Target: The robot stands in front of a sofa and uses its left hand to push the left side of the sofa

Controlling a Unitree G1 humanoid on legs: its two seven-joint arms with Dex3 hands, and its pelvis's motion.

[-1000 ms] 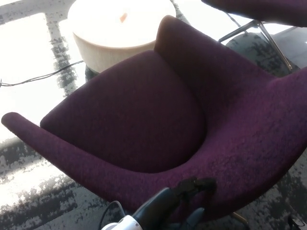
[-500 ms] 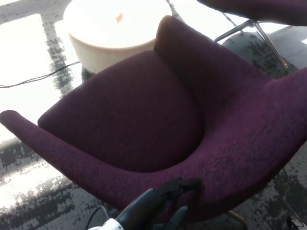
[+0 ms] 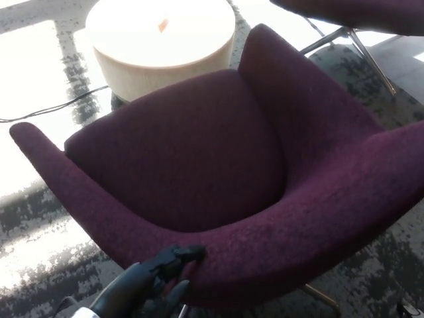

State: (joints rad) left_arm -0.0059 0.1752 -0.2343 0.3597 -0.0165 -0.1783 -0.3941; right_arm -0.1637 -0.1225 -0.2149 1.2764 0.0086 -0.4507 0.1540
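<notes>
Strong light is washing out the grey patterned carpet (image 3: 40, 265) at my left. A round cream table (image 3: 162, 46) is sitting at upper centre, a black cable (image 3: 53, 109) trailing across the upper left, another purple seat (image 3: 358, 13) on metal legs showing upper right.

Blown-out glare upper left, soft focus

My left hand (image 3: 156, 281) cut off at bottom edge, grip unclear. Sofa (image 3: 265, 192) base hidden; second seat (image 3: 351, 12) cropped at top.

Left hand (image 3: 161, 275), fingers extended forward
</notes>
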